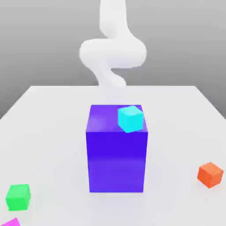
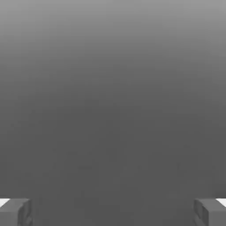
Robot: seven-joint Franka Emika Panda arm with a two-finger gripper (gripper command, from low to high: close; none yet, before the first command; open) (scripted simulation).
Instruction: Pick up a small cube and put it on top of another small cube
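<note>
Gripper [image 2: 113, 212] of mine: fingers wide apart, one on each side of the hand view, empty between them. Beyond them, a smooth grey expanse, paler along one edge; what surface it is, I cannot tell.

Exterior view: my white, rounded arm [image 1: 113, 53] comes down behind a large blue-violet box [image 1: 116, 161], its lower part fading into the pale backdrop. The box is the big obstacle here, upright at mid-table, far bulkier than any cube, standing between that camera and my lower reach.

Small bright cyan cube [image 1: 130, 119]: seen against the box's top, at the front corner on the exterior view's right, turned askew to the box's edges. Looks to be resting up there; its lower tip overlaps the front edge.

Small orange-red cube [image 1: 210, 175]: on the white, flat table [image 1: 53, 141], well apart from the box, toward the exterior view's right, set at an angle.

Small green cube [image 1: 18, 197]: on the table toward the exterior view's left, well apart from the box. Near it, closer to the camera, a magenta block [image 1: 12, 222], mostly cut off by the picture's edge; full shape uncertain.

Which two cubes are meant for stacking, I cannot tell.
</note>
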